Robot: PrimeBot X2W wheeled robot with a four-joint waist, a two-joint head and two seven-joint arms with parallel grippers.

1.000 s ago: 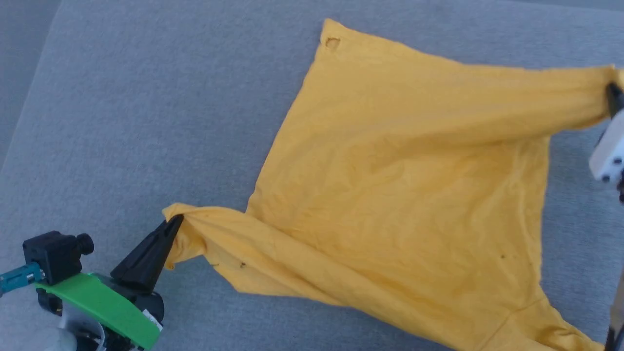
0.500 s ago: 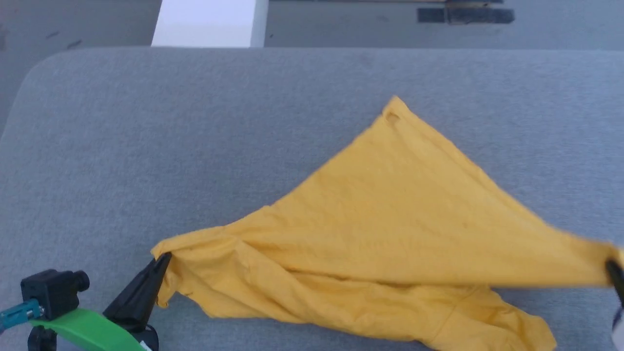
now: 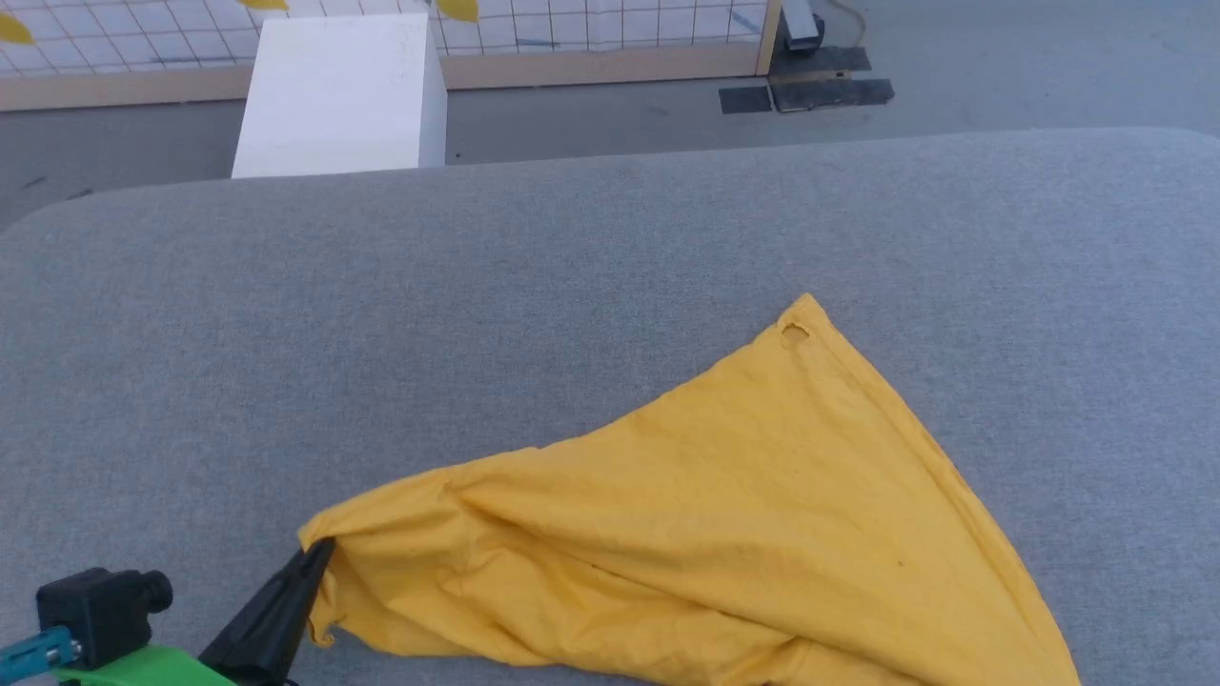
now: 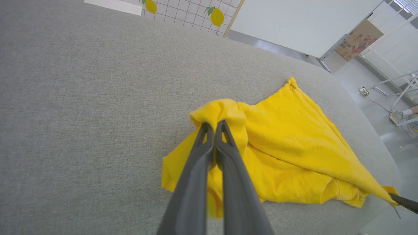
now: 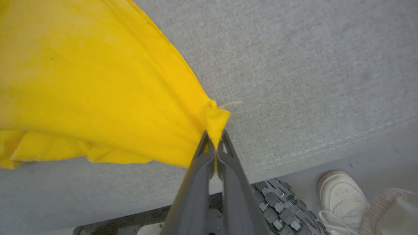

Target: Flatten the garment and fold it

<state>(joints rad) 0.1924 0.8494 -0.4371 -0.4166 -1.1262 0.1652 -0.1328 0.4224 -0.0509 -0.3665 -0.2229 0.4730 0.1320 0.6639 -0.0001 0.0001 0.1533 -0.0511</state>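
The garment (image 3: 724, 514), a plain yellow T-shirt, lies bunched in a triangle on the grey padded table (image 3: 477, 314). Its far corner (image 3: 805, 319) rests flat on the table. My left gripper (image 3: 319, 554) is shut on a gathered corner at the shirt's left end, and its dark fingers pinch the fold (image 4: 214, 125) well above the table. My right gripper (image 5: 215, 138) is shut on the opposite corner, near the table's edge, with the cloth stretched away from it. The right gripper's tip (image 4: 403, 202) shows at the shirt's far end in the left wrist view.
A white box (image 3: 334, 95), a gridded panel in a wooden frame (image 3: 591, 33) and dark floor mats (image 3: 810, 90) lie beyond the table's far edge. A person's white shoe (image 5: 339, 192) and my wheel (image 5: 281, 205) are below the near edge (image 5: 294, 153).
The head camera has tilted up, bringing the floor beyond the table into view. The shirt has gone from a wide spread to a narrow triangle. The right gripper has left the head picture.
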